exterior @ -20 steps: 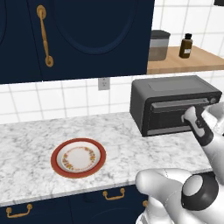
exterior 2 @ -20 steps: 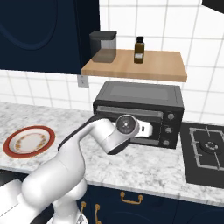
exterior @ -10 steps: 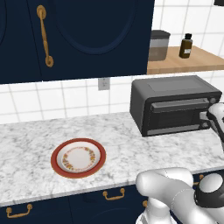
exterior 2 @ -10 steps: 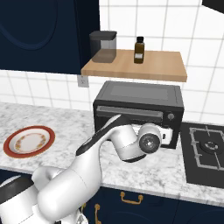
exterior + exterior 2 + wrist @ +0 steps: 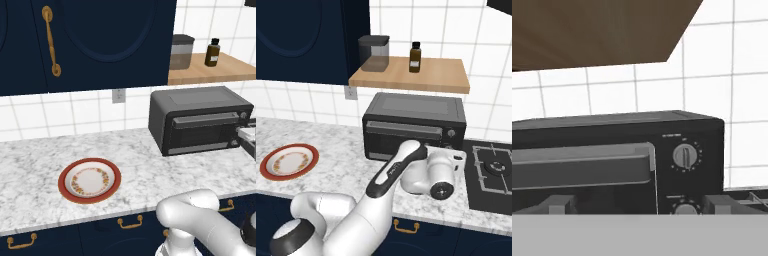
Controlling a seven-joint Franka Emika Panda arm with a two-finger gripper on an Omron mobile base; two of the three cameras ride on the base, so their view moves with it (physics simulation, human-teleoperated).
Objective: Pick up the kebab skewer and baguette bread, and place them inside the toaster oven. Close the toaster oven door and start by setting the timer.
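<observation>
Since a second ago my arm has swung from the middle of the toaster oven door (image 5: 406, 134) across to the right end of the toaster oven (image 5: 200, 119), where the knobs are; the door was shut then and is shut now, and the plate (image 5: 89, 180) has not shifted on the counter (image 5: 35, 165). From the left base view I see my end effector (image 5: 247, 136) at the frame's right edge, just beside the oven's front right corner, while the plate lies well to the left of the oven and carries nothing on it. From the right base view my white wrist hides the end effector's fingers; it hangs in front of the oven's lower right corner, below the upper knob (image 5: 451, 133), with the hob (image 5: 495, 173) further right of the oven. A wooden shelf (image 5: 436, 75) above the oven holds a dark canister (image 5: 374, 52) and a small brown bottle (image 5: 415, 56). My hand view looks straight at the oven's front: the door's bar handle (image 5: 582, 161) runs to the left, the upper knob's pointer stands near vertical, and a second knob (image 5: 686, 208) peeks up below it. My two fingertips (image 5: 559, 204) stand wide apart at the bottom, one under the door and one right of the lower knob, gripping nothing. I cannot see the kebab skewer or the baguette bread; the oven's window is too dark to show its inside.
</observation>
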